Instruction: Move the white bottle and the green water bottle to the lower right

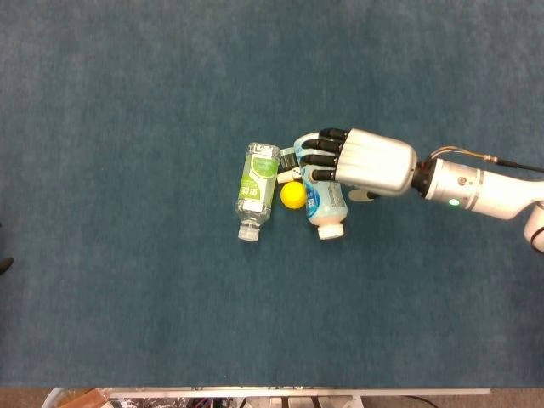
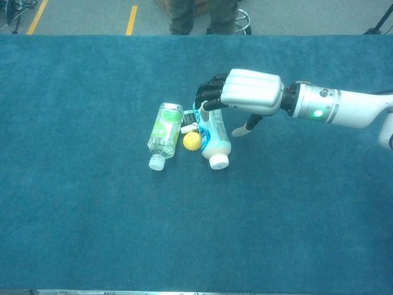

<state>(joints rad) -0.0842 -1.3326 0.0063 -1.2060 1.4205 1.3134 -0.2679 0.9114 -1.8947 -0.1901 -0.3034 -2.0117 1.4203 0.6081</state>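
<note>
The white bottle (image 1: 328, 209) (image 2: 215, 145) lies on its side on the blue cloth, cap toward the near edge. My right hand (image 1: 361, 161) (image 2: 245, 91) sits over its upper half, with the dark fingers (image 1: 319, 157) draped across the bottle's far end and the thumb (image 2: 245, 128) standing off to the right, apart from the bottle. The green water bottle (image 1: 255, 189) (image 2: 164, 132) lies just to its left, also cap-near, untouched. Of my left hand only a dark sliver (image 1: 3, 265) shows at the left edge of the head view.
A yellow ball (image 1: 293, 195) (image 2: 192, 141) rests between the two bottles, with a small black-and-white object (image 1: 287, 161) (image 2: 187, 128) just behind it. The table's near edge (image 1: 272, 391) runs along the bottom of the head view.
</note>
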